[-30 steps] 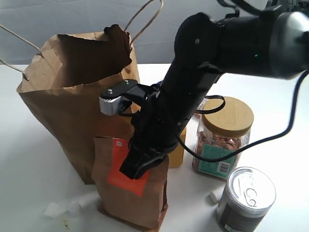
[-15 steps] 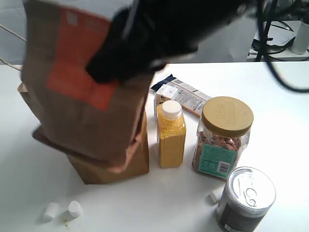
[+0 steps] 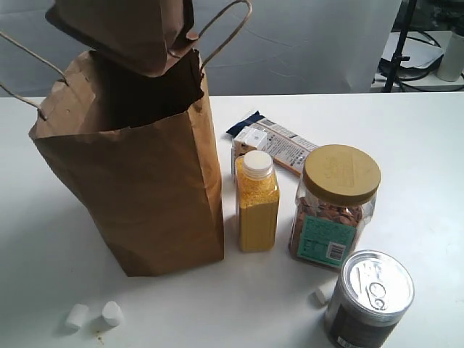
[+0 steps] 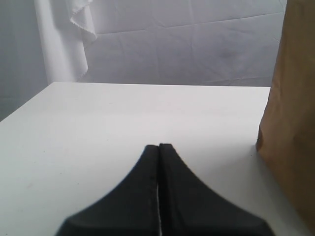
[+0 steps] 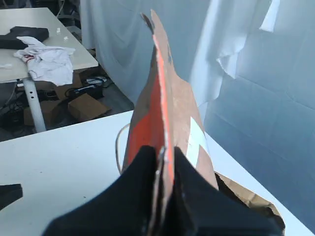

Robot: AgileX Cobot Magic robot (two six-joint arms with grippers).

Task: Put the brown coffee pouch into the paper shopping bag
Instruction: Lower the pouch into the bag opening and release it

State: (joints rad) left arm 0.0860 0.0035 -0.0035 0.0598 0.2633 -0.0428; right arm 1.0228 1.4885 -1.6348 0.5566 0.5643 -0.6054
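The brown coffee pouch (image 3: 123,32) hangs right over the open mouth of the paper shopping bag (image 3: 138,196). On my exterior view I see only its creased flat bottom, tilted. The rest runs off the top of the frame. Its lowest corner sits level with the bag's ragged rim, and I cannot tell whether the two touch.

The bag stands upright on the white table (image 3: 428,167), crumpled, with its cord handles sticking up. Its inside is dark and I can make out nothing in it. Just beside it is a plastic bottle (image 3: 257,203) with a white cap, filled with yellow grains. Next to that is a glass jar (image 3: 333,206) with a tan lid, holding brownish pieces. Nearer the camera stands a tin can (image 3: 370,297), its pull-tab lid sealed. A printed packet (image 3: 279,143) lies flat behind the bottle. Two small white lumps (image 3: 90,315) rest in front of the bag.

On the right wrist camera the right gripper (image 5: 162,157) is pinched tight on the pouch's thin edge. The kraft paper is edge-on, with the orange-red label down one face and a white patch on the other.

The left gripper (image 4: 158,147) has its jaws pressed together on nothing, low over the table with the bag's side nearby
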